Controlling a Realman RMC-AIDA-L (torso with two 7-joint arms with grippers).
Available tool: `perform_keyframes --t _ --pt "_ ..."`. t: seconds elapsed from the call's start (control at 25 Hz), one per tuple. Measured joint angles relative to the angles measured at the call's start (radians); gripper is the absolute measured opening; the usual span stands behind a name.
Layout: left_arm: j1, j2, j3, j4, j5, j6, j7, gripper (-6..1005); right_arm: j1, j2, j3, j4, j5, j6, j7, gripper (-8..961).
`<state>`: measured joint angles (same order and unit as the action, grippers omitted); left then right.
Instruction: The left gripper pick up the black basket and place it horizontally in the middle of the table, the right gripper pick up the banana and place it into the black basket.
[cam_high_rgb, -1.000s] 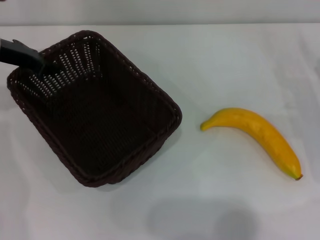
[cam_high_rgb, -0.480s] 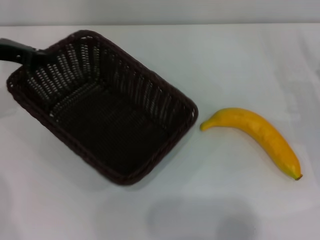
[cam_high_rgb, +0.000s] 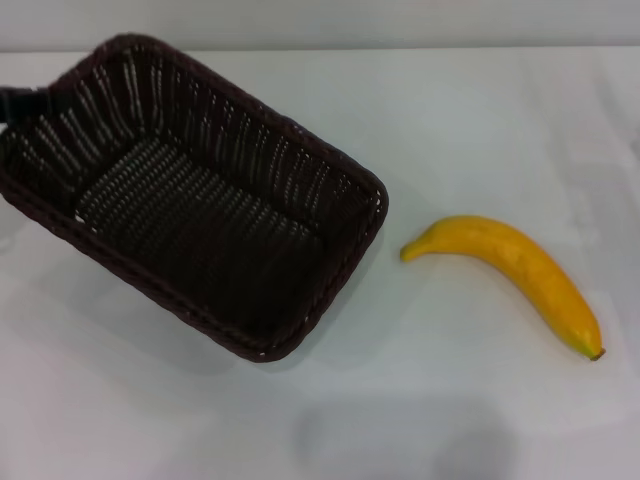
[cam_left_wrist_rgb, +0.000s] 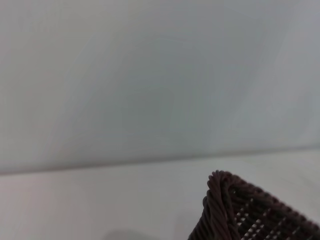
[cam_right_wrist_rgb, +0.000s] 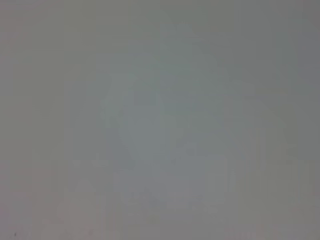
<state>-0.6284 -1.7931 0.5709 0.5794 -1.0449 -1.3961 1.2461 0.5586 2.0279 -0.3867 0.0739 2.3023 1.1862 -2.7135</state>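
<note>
The black basket (cam_high_rgb: 200, 210) is on the left of the white table (cam_high_rgb: 460, 120), tilted with its left end raised and its long side running diagonally. My left gripper (cam_high_rgb: 12, 100) shows only as a black piece at the far left edge, gripping the basket's left rim. A corner of the braided rim shows in the left wrist view (cam_left_wrist_rgb: 222, 200). The yellow banana (cam_high_rgb: 515, 268) lies on the table to the right of the basket, a short gap from it, stem toward the basket. My right gripper is out of view; its wrist view shows only plain grey.
A grey wall band runs along the table's far edge (cam_high_rgb: 400, 25). A soft shadow lies on the table near the front edge (cam_high_rgb: 400, 435).
The basket's left end has risen and swung toward the left edge with my left gripper, and the basket has turned toward lying lengthwise. The banana has not moved.
</note>
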Motion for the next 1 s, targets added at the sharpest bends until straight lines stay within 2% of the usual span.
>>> perform_keyframes --t 0.36,0.56,0.8,1.0 --pt "0.096 0.002 -0.002 -0.004 -0.275 -0.081 0.037 185 -0.002 0.000 -0.001 0.000 0.000 0.001 0.000 870" --pt "0.117 -0.003 -0.003 -0.038 -0.343 -0.093 0.059 186 -0.008 -0.001 -0.001 -0.003 0.000 0.001 0.000 870" --pt "0.137 0.002 -0.004 -0.094 -0.465 -0.170 0.126 185 -0.012 -0.003 -0.001 -0.005 0.000 0.001 0.000 870" --pt "0.163 -0.013 -0.003 -0.114 -0.557 -0.217 0.152 185 -0.016 -0.005 -0.001 -0.008 0.000 0.001 0.000 870"
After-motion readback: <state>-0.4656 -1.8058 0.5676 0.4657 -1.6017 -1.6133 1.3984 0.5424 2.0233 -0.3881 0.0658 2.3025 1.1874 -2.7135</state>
